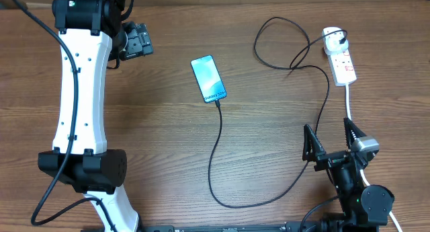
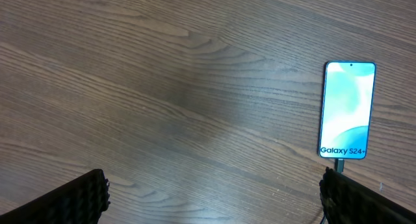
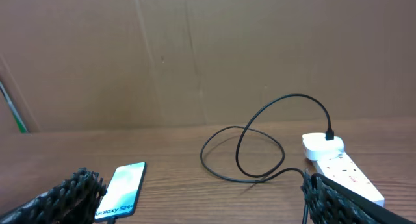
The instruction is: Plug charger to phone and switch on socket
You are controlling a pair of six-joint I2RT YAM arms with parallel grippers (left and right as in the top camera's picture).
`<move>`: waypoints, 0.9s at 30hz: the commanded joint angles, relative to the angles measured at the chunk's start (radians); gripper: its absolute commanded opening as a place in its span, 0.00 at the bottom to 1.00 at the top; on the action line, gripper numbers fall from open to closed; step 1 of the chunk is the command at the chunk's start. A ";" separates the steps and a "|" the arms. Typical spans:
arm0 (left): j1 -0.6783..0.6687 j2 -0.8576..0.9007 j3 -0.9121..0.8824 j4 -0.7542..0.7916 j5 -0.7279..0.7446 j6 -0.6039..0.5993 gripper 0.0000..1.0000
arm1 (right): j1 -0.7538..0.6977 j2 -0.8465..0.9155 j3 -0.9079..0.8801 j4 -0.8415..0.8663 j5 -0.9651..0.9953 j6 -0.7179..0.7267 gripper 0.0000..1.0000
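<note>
The phone [image 1: 208, 79] lies face up at mid-table with its light-blue screen lit. The charger's thin black cable [image 1: 218, 151] meets the phone's near short end, loops toward the front edge, then runs up to a white adapter [image 1: 332, 37] seated in the socket [image 1: 344, 65], a white power strip at the far right. I cannot tell how its red switches stand. My left gripper [image 1: 138, 40] hovers open at the far left, with the phone [image 2: 348, 110] ahead of its right finger [image 2: 364, 201]. My right gripper [image 1: 329, 134] is open near the front right, empty, facing the phone [image 3: 122, 190] and socket [image 3: 344, 175].
The power strip's thick white cord [image 1: 349, 104] runs down toward my right arm's base. The left arm's white body [image 1: 80, 91] stretches over the table's left side. A brown cardboard wall [image 3: 195, 55] closes off the far side. The black cable makes a loose loop [image 3: 260, 146] beside the strip.
</note>
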 commanded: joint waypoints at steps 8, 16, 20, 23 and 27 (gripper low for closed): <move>0.004 0.007 -0.005 0.002 -0.010 -0.010 1.00 | 0.027 -0.013 -0.039 0.113 0.027 -0.013 1.00; 0.004 0.007 -0.005 0.002 -0.010 -0.010 1.00 | 0.039 -0.013 -0.093 0.192 0.027 -0.021 1.00; 0.004 0.007 -0.005 0.002 -0.010 -0.010 1.00 | 0.039 -0.013 -0.135 0.262 0.027 -0.020 1.00; 0.003 0.007 -0.005 0.002 -0.010 -0.010 1.00 | 0.045 -0.013 -0.133 0.252 0.024 -0.021 1.00; 0.004 0.007 -0.004 0.002 -0.010 -0.010 1.00 | 0.046 -0.013 -0.133 0.238 0.034 -0.024 1.00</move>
